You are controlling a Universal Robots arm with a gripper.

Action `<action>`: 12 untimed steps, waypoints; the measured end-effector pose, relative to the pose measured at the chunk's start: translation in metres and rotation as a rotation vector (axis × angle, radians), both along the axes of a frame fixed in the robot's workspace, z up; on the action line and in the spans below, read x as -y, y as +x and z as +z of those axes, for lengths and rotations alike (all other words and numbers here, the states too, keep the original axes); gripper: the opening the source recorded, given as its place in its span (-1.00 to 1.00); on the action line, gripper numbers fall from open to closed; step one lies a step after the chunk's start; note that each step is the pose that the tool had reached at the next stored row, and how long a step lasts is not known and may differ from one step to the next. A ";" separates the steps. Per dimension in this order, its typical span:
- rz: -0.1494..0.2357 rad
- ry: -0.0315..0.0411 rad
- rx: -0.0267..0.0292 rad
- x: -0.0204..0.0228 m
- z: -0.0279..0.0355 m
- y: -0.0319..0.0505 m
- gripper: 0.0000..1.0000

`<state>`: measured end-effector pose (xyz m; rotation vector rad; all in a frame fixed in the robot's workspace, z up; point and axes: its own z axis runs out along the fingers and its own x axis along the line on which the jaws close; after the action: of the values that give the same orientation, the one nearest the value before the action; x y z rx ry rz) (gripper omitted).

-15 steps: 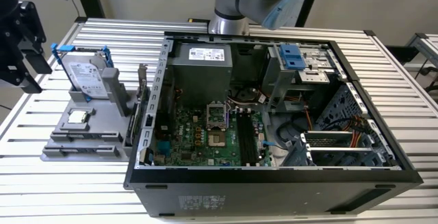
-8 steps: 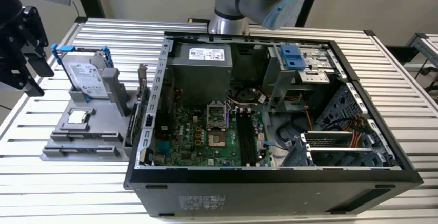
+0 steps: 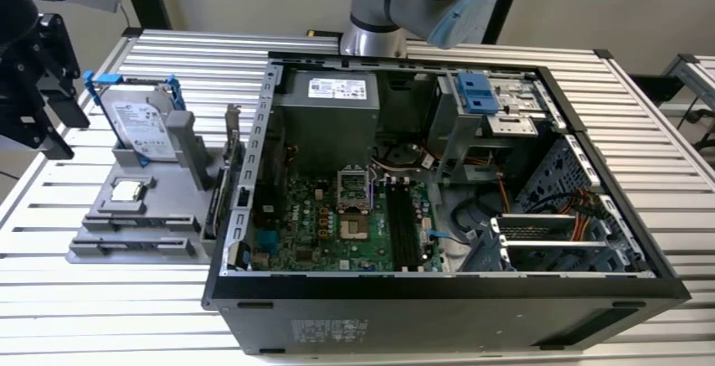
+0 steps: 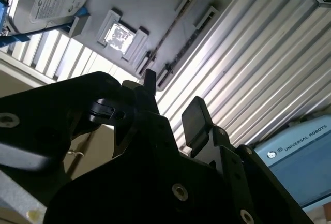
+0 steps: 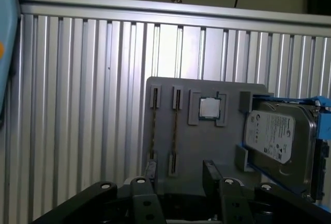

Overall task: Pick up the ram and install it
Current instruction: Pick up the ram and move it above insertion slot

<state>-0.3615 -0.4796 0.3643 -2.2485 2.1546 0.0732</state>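
Ram [image 5: 175, 131], a thin, stiff, light board, probably fragile at chips and contacts and best pinched across its flat faces mid-length, is standing edgewise in the grey holder [image 5: 207, 141] on the desk [image 5: 77, 105], the claw [image 5: 180, 171] hovering near it, gaping and empty.

The gripper [image 3: 50, 123] hung at the exterior view's left, above the table [image 3: 67, 299]. The holder [image 3: 167, 207] lay ahead of its fingertips and apart from them. In the first wrist view, the ram [image 5: 175, 131] sat in a holder slot straight ahead of the gripper, with a second stick [image 5: 153, 131] just beside it. On the ram's other side came the processor [image 5: 210, 108], then the hard drive [image 5: 271, 136] standing on edge. The computer case [image 3: 447, 299] lay past the holder, well apart from the gripper.
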 end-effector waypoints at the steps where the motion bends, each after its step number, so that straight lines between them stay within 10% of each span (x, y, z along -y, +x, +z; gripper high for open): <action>1: 0.000 0.0000 -0.0001 0.0000 -0.0015 0.0000 1.00; 12: -0.002 0.0000 0.0000 0.0002 -0.0175 -0.0001 1.00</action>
<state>-0.3616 -0.4798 0.3468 -2.2464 2.1567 0.0732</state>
